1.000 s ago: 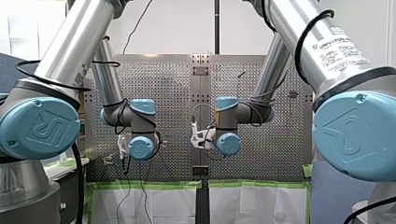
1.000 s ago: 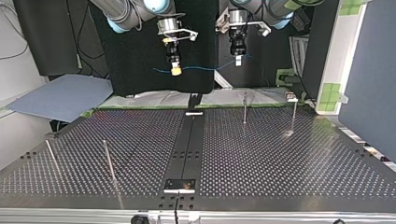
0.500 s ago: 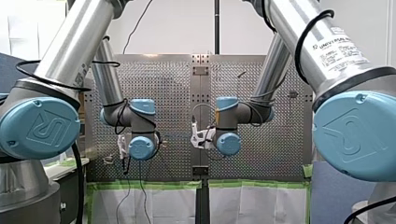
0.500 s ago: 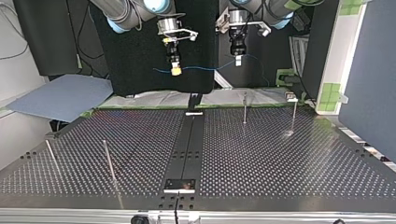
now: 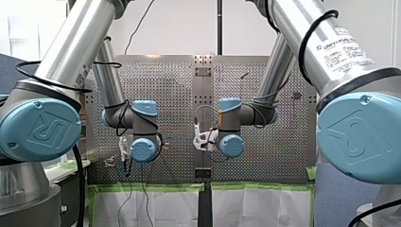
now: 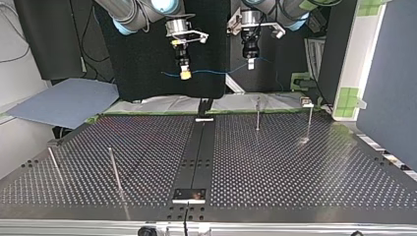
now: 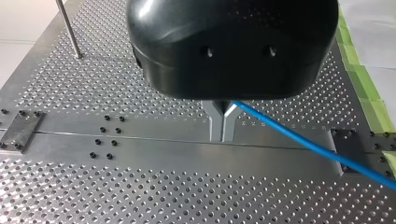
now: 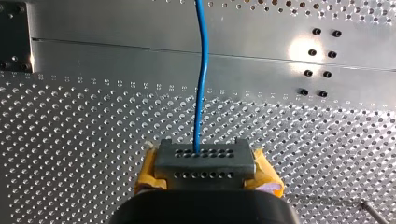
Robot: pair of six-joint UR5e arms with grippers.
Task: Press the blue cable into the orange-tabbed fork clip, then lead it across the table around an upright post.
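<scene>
Blue thin cable (image 6: 211, 72) spans sideways, level, in the top view, grasped by my right pincer (image 6: 185, 75) and my left pincer (image 6: 251, 64); wrist views confirm both grips.

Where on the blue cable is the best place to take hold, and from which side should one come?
The free span of the cable between my right hand and my left hand, which both clamp it. It runs almost level in the air, so probably come from above, fingers across it.
</scene>
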